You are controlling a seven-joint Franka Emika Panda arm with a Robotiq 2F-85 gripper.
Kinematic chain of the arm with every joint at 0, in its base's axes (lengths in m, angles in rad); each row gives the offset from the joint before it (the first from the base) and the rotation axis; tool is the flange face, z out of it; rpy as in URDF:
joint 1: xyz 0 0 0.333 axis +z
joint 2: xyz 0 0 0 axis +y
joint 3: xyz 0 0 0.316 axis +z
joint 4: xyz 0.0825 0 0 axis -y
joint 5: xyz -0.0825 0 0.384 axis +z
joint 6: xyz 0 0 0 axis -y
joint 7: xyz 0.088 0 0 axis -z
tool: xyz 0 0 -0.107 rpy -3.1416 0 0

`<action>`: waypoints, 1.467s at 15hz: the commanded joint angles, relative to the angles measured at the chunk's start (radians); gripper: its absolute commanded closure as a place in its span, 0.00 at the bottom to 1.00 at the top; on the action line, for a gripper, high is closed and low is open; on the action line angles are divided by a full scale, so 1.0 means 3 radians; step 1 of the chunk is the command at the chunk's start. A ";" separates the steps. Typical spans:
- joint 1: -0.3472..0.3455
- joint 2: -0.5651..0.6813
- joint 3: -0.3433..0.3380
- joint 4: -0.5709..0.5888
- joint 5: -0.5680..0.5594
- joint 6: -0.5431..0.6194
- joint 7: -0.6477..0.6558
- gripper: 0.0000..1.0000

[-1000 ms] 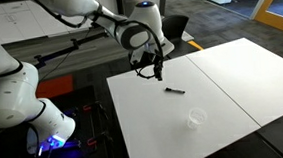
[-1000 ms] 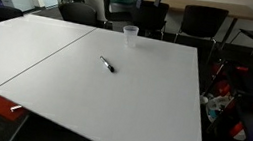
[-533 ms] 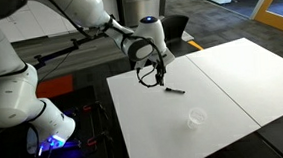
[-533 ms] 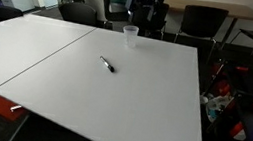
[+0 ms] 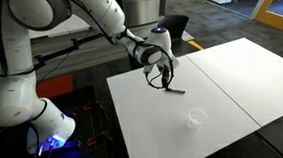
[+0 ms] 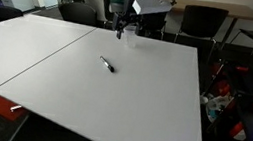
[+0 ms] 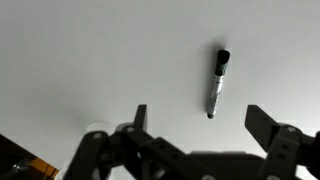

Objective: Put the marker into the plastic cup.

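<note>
The marker [image 5: 173, 90] is a short black stick lying flat on the white table [image 5: 232, 78]; it also shows in an exterior view [image 6: 108, 65] and in the wrist view [image 7: 216, 82]. The clear plastic cup [image 5: 195, 118] stands upright and empty on the table, apart from the marker, and shows faintly in an exterior view [image 6: 130, 36]. My gripper [image 5: 165, 78] hangs above the table just beside the marker, open and empty. In the wrist view its two fingers [image 7: 200, 120] are spread wide, with the marker just ahead of the gap between them. In an exterior view the gripper [image 6: 122, 23] is near the cup.
The table's edge [image 5: 119, 111] lies close to the robot base [image 5: 44, 121]. Office chairs [image 6: 200, 21] and another desk stand beyond the far edge. A seam [image 5: 217, 84] runs across the tabletop.
The arm has swung over the table and come down toward the marker. The marker and the cup have not moved.
</note>
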 commanded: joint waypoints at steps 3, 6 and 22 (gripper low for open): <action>0.0172 0.0702 -0.0154 0.0813 0.0184 -0.0047 -0.0014 0.00; 0.0161 0.1032 -0.0146 0.1175 0.0349 -0.0047 -0.0035 0.00; 0.0128 0.1945 -0.0125 0.2388 0.0777 -0.0844 -0.0004 0.00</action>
